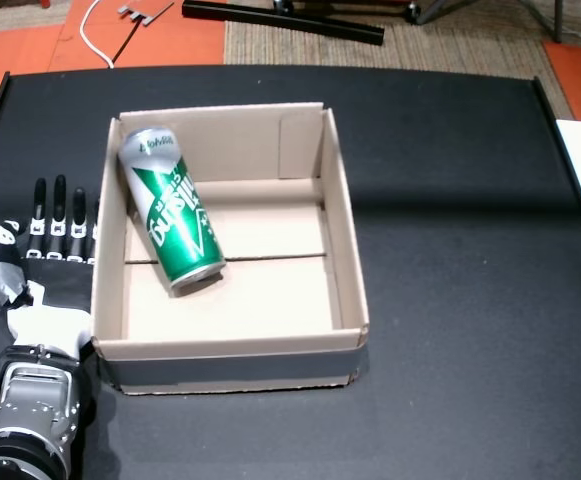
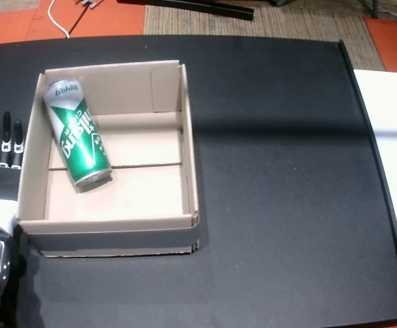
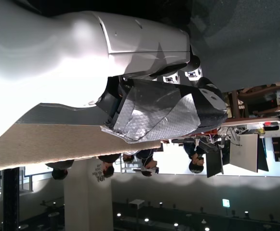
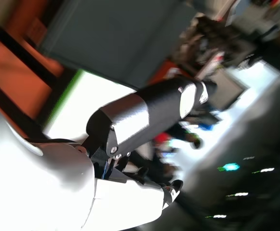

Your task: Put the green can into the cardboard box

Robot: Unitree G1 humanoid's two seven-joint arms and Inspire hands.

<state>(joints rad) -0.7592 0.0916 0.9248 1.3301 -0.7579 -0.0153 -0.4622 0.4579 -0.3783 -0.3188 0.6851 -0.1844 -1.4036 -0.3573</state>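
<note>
Black bench [image 1: 450,300], green can [image 1: 173,208] lying inside cardboard box [image 1: 345,230], job looks done; left hand [image 1: 40,270] flat beside box, fingers [image 1: 58,210] spread, holding nothing; right-hand fingers: can't tell.

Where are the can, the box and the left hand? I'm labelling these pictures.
green can [image 1: 173,213]: in a head view, on the middle of its side.
cardboard box [image 1: 347,240]: in a head view, on its right wall.
left hand [image 1: 42,268]: in a head view, on its back.

The green can [image 1: 171,207] lies on its side inside the open cardboard box [image 1: 345,230]. Its top points toward 11 o'clock, against the left wall.
</note>
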